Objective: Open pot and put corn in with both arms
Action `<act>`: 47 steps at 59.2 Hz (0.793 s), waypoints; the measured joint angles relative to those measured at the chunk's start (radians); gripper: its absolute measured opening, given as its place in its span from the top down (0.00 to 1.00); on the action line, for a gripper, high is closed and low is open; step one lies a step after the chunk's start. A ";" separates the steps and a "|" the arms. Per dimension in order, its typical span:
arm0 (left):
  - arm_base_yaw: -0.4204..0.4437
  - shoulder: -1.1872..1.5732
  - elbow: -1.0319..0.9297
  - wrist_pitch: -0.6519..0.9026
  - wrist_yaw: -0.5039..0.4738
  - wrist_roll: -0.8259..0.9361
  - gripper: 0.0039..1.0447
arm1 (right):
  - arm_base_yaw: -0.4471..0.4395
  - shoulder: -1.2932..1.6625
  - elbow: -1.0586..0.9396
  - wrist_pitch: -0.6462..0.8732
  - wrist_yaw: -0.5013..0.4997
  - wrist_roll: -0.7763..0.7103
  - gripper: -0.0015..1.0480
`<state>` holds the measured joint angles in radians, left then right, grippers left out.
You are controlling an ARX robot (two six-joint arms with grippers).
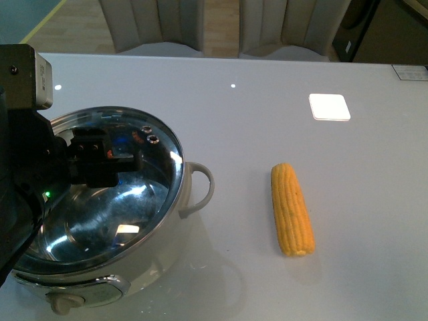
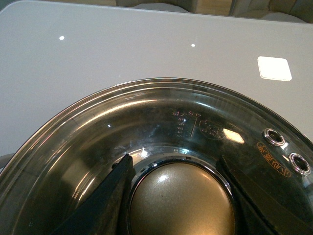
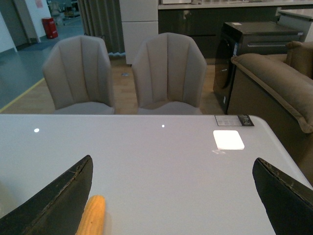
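- The left gripper [image 2: 175, 159] hangs over the pot, with one black finger on each side of the lid's knob [image 2: 181, 200]. One finger looks to be touching the knob's chrome collar and the other shows a thin gap. I cannot tell whether it is actually pinching yet.
- The knob is a smooth, bronze-coloured dome.
- The lid [image 2: 146, 117] is clear curved glass with a metal edge, small printed markings and two riveted steam holes [image 2: 275, 137].
- The right gripper [image 3: 172, 161] is spread wide and holds nothing. Its scuffed black fingers frame bare tabletop, and the corn's end lies just beside one of them.
- The pot [image 1: 164, 247] sits at the near left of the table [image 1: 267, 120]. It is round with a cream body and a mirror-bright steel inside. It has a cream loop handle [image 1: 200, 184] on the side facing the corn and a dial [image 1: 65, 303] on a chrome front panel.
- The corn [image 1: 291, 209] lies flat on the table to the right of the pot and well apart from it. It is yellow-orange with neat ribbed rows of kernels, and its tapered end points away from the robot.
- Progress looks early. The lid still covers the pot, though from the front I cannot say whether it is seated or slightly tipped. What remains is to lift it clear, pick up the corn and drop it in.
- The tabletop is glossy pale grey and reflects the ceiling lights.
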<state>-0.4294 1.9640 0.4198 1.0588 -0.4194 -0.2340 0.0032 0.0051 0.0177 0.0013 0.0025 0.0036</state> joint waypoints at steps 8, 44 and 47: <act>-0.001 -0.007 0.002 -0.014 -0.003 0.000 0.57 | 0.000 0.000 0.000 0.000 0.000 0.000 0.09; -0.003 -0.188 0.000 -0.134 -0.022 0.002 0.58 | 0.000 0.000 0.000 0.000 0.000 0.000 0.09; -0.001 -0.212 0.000 -0.150 -0.022 0.002 0.58 | 0.000 0.000 0.000 0.000 0.000 0.000 0.09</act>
<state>-0.4301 1.7515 0.4194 0.9092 -0.4416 -0.2317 0.0032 0.0051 0.0177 0.0013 0.0025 0.0032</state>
